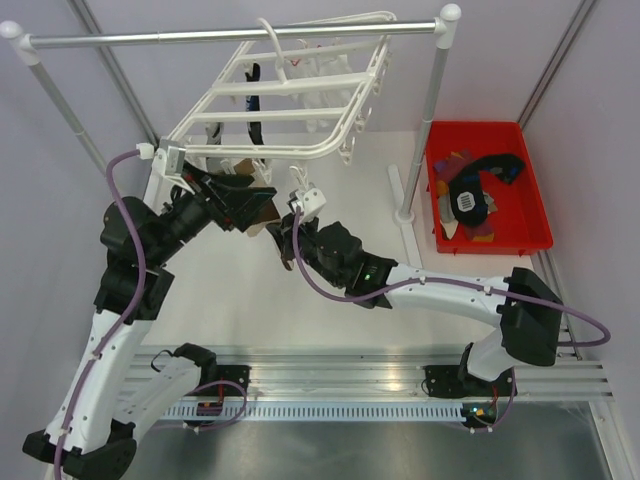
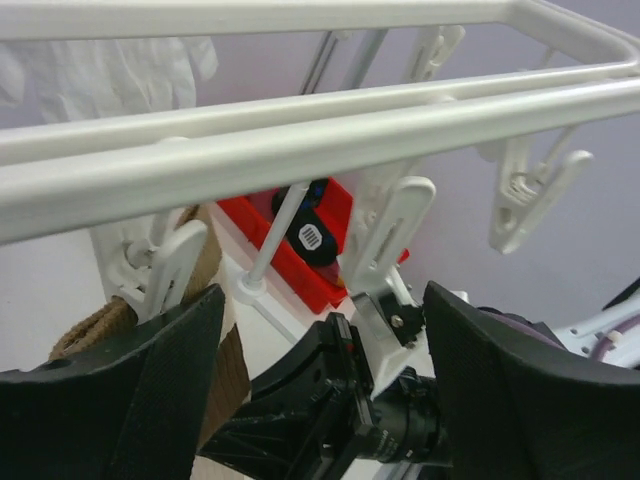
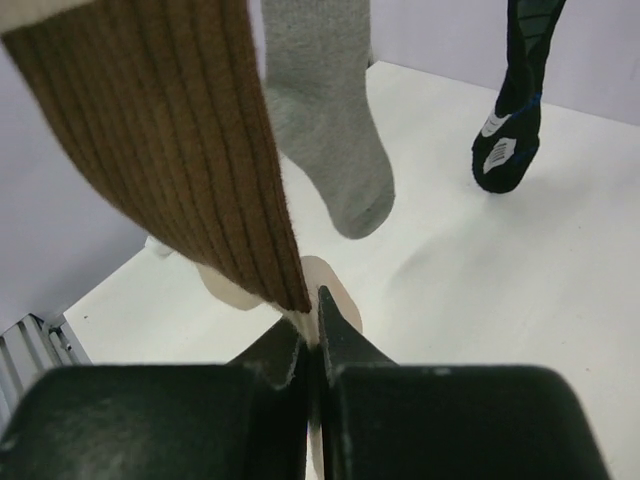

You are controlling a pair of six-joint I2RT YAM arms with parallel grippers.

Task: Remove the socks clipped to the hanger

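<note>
**Top view.** We see a matte white table point(image 1: 250, 300) with pale lilac walls point(image 1: 40, 200) on both sides. A slotted aluminium plate point(image 1: 340, 385) at 6 o'clock carries both arm bases. A silver metal rail point(image 1: 230, 38) on two posts spans 12 o'clock. The hanger point(image 1: 240, 146), a white plastic grid frame, hooks over it, and socks point(image 1: 252, 95) dangle under its bars, partly hidden. At 2 o'clock a glossy red tray point(image 1: 497, 247) holds loose socks. A black one point(image 1: 470, 190) has a white patch with dark dots, too small for us to read. The left gripper point(image 1: 262, 200) and right gripper point(image 1: 290, 222) meet under the frame's near edge.

**Left wrist view.** Smooth round bars of the hanger point(image 2: 300, 150) cross the upper half. The left gripper point(image 2: 325, 295) has its black fingers point(image 2: 130, 390) spread wide, gripping nothing. At 9 o'clock a white clip point(image 2: 165, 270) hangs against the ribbed brown-and-cream sock point(image 2: 90, 325), just beside the left finger. We cannot tell whether the clip bites it. A white sock point(image 2: 110, 70) hangs at 10 o'clock. The red tray point(image 2: 300, 275) shows at centre, far behind. The right gripper point(image 2: 340, 400) sits at 6 o'clock.

**Right wrist view.** The right gripper point(image 3: 312, 322) has its jaws together, clamped on the lower edge of the brown-and-cream sock point(image 3: 180, 130). The sock runs straight up toward 10 o'clock, coarse brown ribbing with a cream border. A fuzzy grey sock point(image 3: 325, 120) hangs at 12 o'clock and a black-and-blue sock point(image 3: 515, 90) at 1 o'clock. The white table point(image 3: 480, 300) lies beneath.
</note>
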